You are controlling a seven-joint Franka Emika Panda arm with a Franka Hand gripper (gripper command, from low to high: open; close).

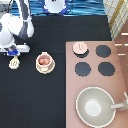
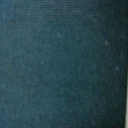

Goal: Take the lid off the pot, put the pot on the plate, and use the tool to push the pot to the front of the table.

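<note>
The pink-tan pot with its reddish inside sits on the cream plate, left of the stove on the black table. The pale-pink lid with its little knob lies on the stove's upper-left burner, off the pot. The cream spatula tool lies at the exterior view's left, close to the pot's left. My gripper hangs right above the tool's handle end, at the left edge. The wrist view shows only dark table surface.
The brownish-pink stove block fills the exterior view's right, with three bare black burners. A large grey-beige sink basin with a tap is set in its lower part. Blue-white objects sit at the top edge.
</note>
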